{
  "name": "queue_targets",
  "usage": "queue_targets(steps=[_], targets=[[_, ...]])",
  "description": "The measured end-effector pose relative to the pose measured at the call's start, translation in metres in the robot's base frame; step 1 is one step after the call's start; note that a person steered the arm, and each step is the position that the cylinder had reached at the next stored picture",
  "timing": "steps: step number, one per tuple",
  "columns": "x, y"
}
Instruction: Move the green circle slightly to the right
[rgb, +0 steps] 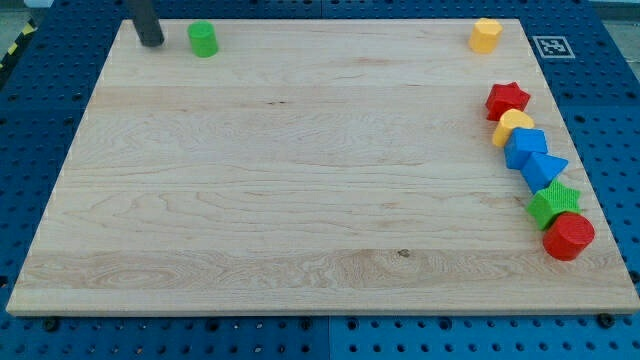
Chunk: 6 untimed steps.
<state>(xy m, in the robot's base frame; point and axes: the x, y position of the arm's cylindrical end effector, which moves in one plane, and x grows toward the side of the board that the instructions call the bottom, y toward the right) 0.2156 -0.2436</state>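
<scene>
The green circle (203, 39) stands near the top left corner of the wooden board (300, 180). My tip (151, 43) is the lower end of the dark rod that comes down from the view's top edge. It rests on the board just left of the green circle, with a small gap between them.
A yellow hexagon-like block (486, 35) sits at the top right. Down the board's right edge runs a chain: red star (507, 99), yellow block (513, 125), blue block (525, 147), blue triangle (546, 168), green star (554, 202), red circle (569, 237).
</scene>
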Motion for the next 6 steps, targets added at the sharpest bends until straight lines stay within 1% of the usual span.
queue_targets(steps=[1,2,3,5,6], targets=[[-0.007,0.037],[0.028,0.104],[0.038,0.124],[0.040,0.039],[0.057,0.052]])
